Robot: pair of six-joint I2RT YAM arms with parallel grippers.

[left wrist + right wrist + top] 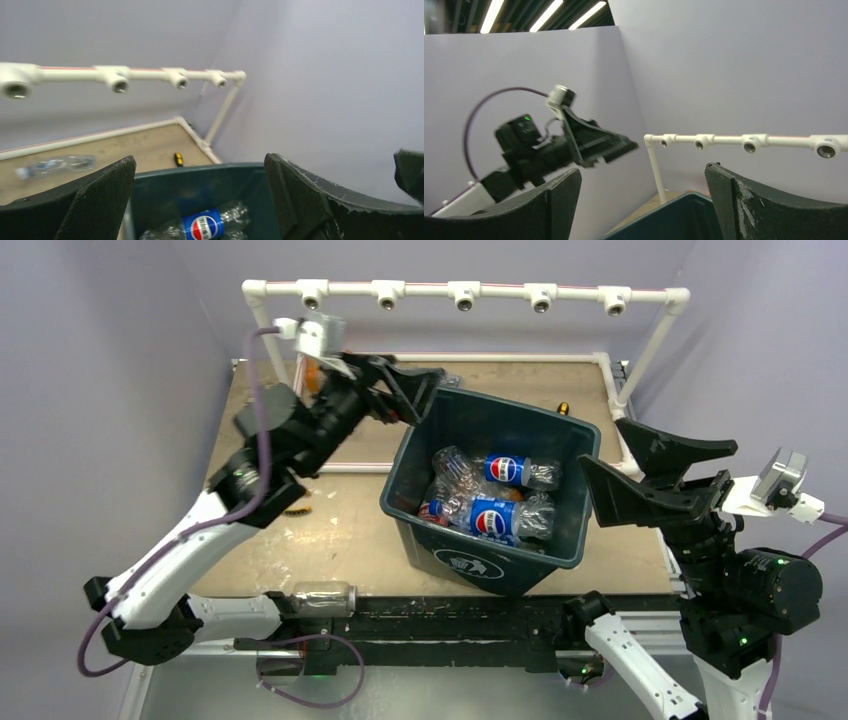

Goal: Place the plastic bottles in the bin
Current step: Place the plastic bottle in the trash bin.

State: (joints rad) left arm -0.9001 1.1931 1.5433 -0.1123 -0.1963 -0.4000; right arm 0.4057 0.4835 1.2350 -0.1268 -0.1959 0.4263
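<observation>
- While both arms hang over the worktop (350,540), nearest to me one clear bottle (322,598) lies on its side at the near edge, left of centre, just beside the left arm (240,615). I judge it the next pick.
- Past it, the bin (455,558) stands right of centre on the worktop. Several plastic bottles lie on their sides inside it, two Pepsi bottles (497,518) among them, along with crumpled clear ones.
- My right gripper (602,444) hovers just off the bin's right rim, fingers spread wide, holding nothing.
- My left gripper (425,395) hangs over the bin's far left corner, fingers likewise apart and empty. I take the drop as done, and the job now as clearing out for another fetch.
- To do that well I need not raise the left wrist straight up before swinging. Its lower finger sits well above the rim, and a sideways sweep would clear the bin.
- For the near-edge bottle I would come down across its body, not its ends, because a round bottle may roll off the edge if nudged.
- Farther back, the left wrist view shows a blurred clear bottle with a blue label (55,165) lying near the far edge.
- A yellow-and-black screwdriver (563,408) lies by the far edge behind the bin; I would leave it alone.
</observation>
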